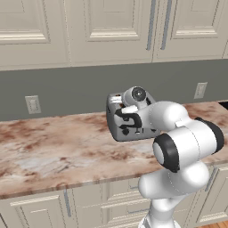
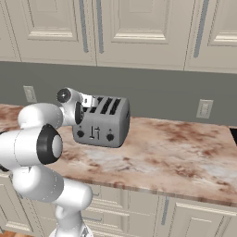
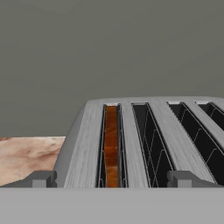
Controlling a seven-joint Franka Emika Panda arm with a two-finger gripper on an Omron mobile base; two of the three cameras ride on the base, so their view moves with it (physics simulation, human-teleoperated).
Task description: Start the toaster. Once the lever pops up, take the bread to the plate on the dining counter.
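While the fingers (image 3: 111, 179) hang wide open and empty, orange-crusted bread (image 3: 111, 146) sits in the ribbed silver toaster (image 3: 144, 144).

Cream cabinets (image 1: 111, 31), grey backsplash (image 1: 67, 89), marble worktop (image 1: 53, 151)

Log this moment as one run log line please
phase: waiting at toaster | gripper: open, above the slots, holding nothing | bread: down in the leftmost slot in hand view | levers: one down, one up

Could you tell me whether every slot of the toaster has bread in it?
No, the hand view shows the bread in one outermost slot of the toaster, the others dark and empty.
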